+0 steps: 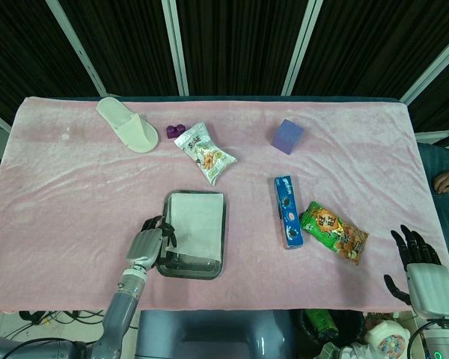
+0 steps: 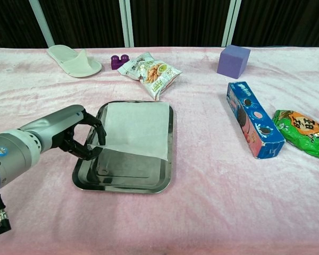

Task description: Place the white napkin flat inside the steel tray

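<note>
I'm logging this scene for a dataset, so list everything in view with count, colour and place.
Steel tray: 1, silver, near centre-left of table.
White napkin: 1, over the tray's far part, near-left corner held up.
White slipper: 1, far left.
Purple toy block: 1, small, right of slipper.
Snack bag: 1, white, beyond the tray.
Purple foam cube: 1, far right.
Blue biscuit box: 1, right of tray.
Green snack bag: 1, right edge.
Pink tablecloth: 1, covers table.
Left hand: pinches the napkin's corner at tray's left rim.
Right hand: fingers spread, off table's near-right corner.
</note>
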Controlling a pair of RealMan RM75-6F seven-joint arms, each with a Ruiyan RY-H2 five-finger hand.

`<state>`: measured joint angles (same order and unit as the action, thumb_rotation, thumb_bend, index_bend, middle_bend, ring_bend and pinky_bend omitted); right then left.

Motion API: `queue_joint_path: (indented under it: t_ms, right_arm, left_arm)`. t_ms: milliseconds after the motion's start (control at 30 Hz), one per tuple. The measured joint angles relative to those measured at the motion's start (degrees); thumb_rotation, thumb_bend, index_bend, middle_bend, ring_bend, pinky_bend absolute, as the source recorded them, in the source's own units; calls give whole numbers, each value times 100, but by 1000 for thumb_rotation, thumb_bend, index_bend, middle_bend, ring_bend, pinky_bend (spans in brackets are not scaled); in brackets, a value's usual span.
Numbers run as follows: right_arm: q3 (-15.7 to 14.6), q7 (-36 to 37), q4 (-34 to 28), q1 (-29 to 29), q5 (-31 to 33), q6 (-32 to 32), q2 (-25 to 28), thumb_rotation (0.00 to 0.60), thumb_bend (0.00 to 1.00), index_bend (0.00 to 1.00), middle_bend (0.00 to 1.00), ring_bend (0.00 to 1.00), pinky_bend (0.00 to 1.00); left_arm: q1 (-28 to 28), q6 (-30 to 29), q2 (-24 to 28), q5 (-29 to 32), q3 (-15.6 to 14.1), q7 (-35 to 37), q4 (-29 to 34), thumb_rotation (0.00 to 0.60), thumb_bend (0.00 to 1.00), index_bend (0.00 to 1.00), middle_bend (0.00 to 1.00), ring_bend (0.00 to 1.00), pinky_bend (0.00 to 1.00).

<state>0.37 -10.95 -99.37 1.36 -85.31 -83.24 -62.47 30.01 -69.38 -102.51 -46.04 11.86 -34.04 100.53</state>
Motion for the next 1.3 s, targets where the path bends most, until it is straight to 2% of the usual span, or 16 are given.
queue_joint_path:
  t_ms: [500, 833, 1300]
  right_arm:
    - [-1, -26, -16, -2, 5, 0, 7, 600, 238, 0, 0, 47, 161]
    - [1, -14, -23, -3, 13, 4, 13, 600, 238, 0, 0, 47, 161]
    - [3, -30, -26, -2, 38, 19, 17, 600, 238, 0, 0, 47, 161]
  left_arm:
    - [70, 75, 67, 33, -148, 176, 121, 600, 449, 596, 257, 0, 0]
    - [175, 102, 292, 90, -358, -115, 139, 600, 449, 594, 255, 0, 0]
    - [220, 104, 194, 237, -308, 37, 95, 600, 422, 591, 245, 0, 0]
